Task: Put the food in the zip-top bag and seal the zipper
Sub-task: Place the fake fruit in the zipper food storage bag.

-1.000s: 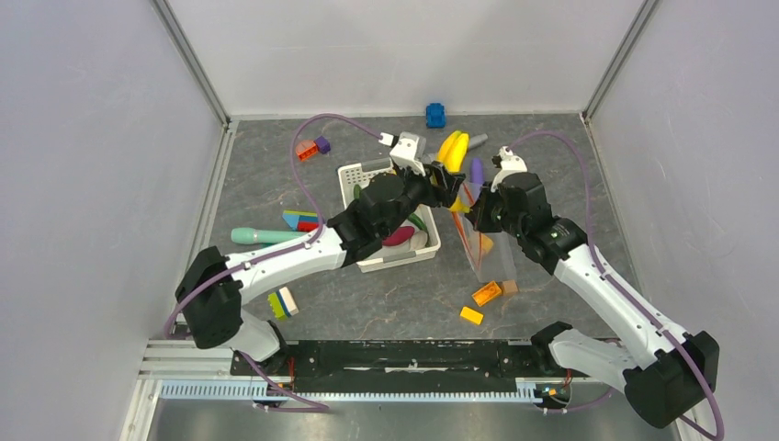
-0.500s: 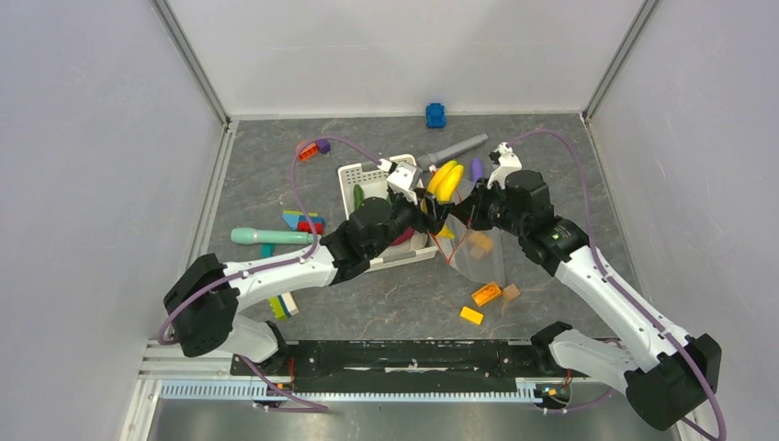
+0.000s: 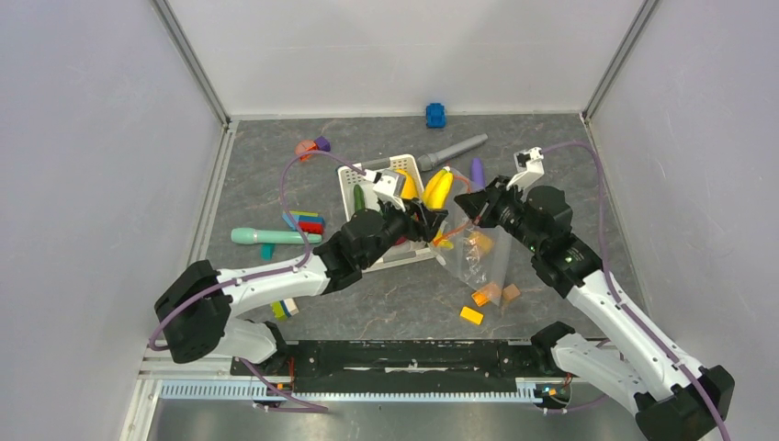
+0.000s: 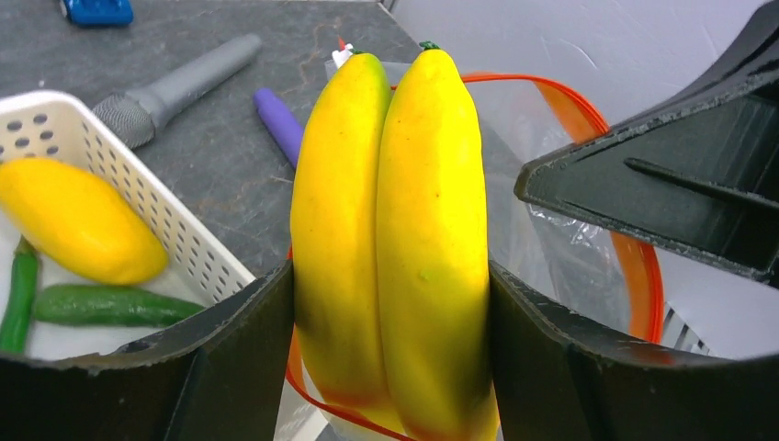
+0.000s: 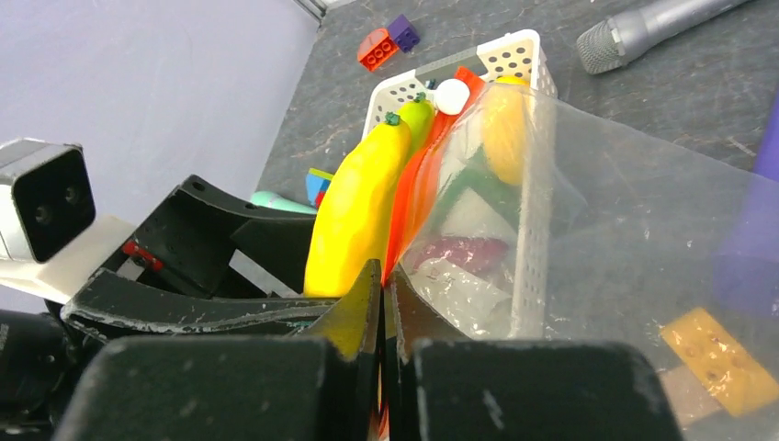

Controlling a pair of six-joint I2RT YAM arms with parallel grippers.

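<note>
Nearest the arm bases, three small orange and yellow building blocks (image 3: 471,315) lie on the grey marbled table (image 3: 367,299), right of and nearer than the white slotted plastic basket (image 3: 352,174). The clear floppy zip-top bag (image 3: 473,266) hangs just right of the basket. The right gripper (image 5: 384,312) holds it up, fingers clenched on the mouth edge at the thin orange-red zipper (image 4: 643,276). The zipper gapes in an open loop.

The left gripper (image 4: 390,308) grasps a pair of yellow toy bananas (image 4: 395,230) upright at the basket's right rim. Their lower ends seem to dip just inside the loop.

So the first item is going in, but I judge it not yet let go. A rounded yellow piece (image 4: 78,220), slim dark-green cucumbers (image 4: 110,305) and a purple-red sweet potato (image 5: 459,250) remain in the basket. Sealing is all to come. I cannot tell if anything lies in the bag.

Room is tight: the two grippers nearly touch over the mouth, and the basket wall presses in on the left. Beyond the basket lie a grey microphone (image 3: 455,149) and a long purple cylinder (image 3: 476,171), with open floor to the back wall.
</note>
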